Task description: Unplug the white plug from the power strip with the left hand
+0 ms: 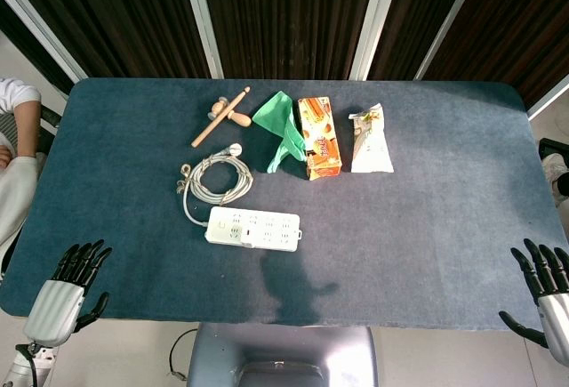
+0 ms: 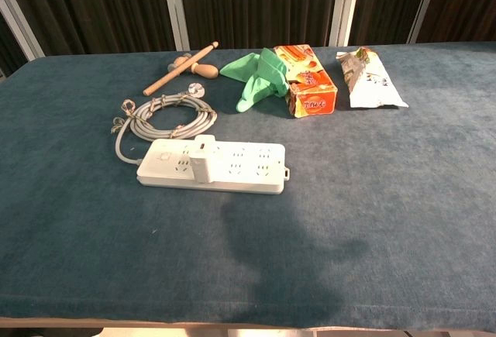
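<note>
Meanwhile, left hand (image 1: 69,285) and right hand (image 1: 544,289) hover open-fingered.

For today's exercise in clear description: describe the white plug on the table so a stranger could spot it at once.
Start at the blue carpeted table and find the long white plastic power strip lying toward its left half, just in front of the coiled grey cable. The white plug is the small boxy block standing up out of the strip near its middle. It alone rises above the strip's flat face.
</note>
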Robot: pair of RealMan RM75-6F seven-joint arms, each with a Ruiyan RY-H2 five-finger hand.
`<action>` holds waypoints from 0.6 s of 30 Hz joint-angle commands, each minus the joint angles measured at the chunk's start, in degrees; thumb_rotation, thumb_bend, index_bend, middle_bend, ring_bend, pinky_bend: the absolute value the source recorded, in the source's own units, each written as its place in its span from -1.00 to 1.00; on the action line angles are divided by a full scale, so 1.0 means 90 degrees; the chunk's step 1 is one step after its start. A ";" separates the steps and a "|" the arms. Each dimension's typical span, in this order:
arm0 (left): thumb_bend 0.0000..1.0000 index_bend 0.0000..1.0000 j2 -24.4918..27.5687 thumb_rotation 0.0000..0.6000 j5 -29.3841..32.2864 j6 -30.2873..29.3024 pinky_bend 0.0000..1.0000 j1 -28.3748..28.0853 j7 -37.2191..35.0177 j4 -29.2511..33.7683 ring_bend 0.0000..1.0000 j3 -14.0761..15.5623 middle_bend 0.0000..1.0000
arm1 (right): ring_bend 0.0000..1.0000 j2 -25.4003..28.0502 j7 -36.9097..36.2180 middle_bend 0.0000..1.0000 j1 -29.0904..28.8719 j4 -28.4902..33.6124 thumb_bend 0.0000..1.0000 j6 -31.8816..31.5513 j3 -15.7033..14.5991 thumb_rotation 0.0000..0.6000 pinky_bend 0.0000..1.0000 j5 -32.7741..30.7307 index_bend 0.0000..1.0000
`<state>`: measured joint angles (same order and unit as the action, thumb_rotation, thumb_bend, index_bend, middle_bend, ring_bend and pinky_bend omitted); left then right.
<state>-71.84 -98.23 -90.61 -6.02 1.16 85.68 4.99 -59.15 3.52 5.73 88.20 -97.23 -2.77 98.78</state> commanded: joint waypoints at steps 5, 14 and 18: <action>-0.21 -1.00 -0.0885 1.00 -0.0301 0.0210 -0.85 -0.0392 -0.0409 -0.0554 -1.00 -0.0227 -1.00 | -1.00 -0.0053 0.0084 -1.00 -0.0062 0.0042 -0.49 0.0153 -0.0010 1.00 -1.00 0.0009 -1.00; -0.26 -1.00 -0.2505 1.00 0.0208 0.1921 -0.85 -0.1605 0.0659 -0.1022 -1.00 -0.0939 -1.00 | -1.00 -0.0029 0.0204 -1.00 -0.0295 0.0187 -0.49 0.0689 -0.0065 1.00 -1.00 -0.0028 -1.00; -0.25 -1.00 -0.3212 1.00 0.0370 0.2082 -0.85 -0.1922 0.1069 -0.1458 -1.00 -0.1217 -1.00 | -1.00 0.0043 0.0099 -1.00 -0.0338 0.0188 -0.50 0.0786 -0.0086 1.00 -1.00 -0.0060 -1.00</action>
<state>-96.86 -96.53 -74.07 -20.57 7.79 75.49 -3.63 -58.78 4.44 2.71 89.89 -90.20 -3.51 98.27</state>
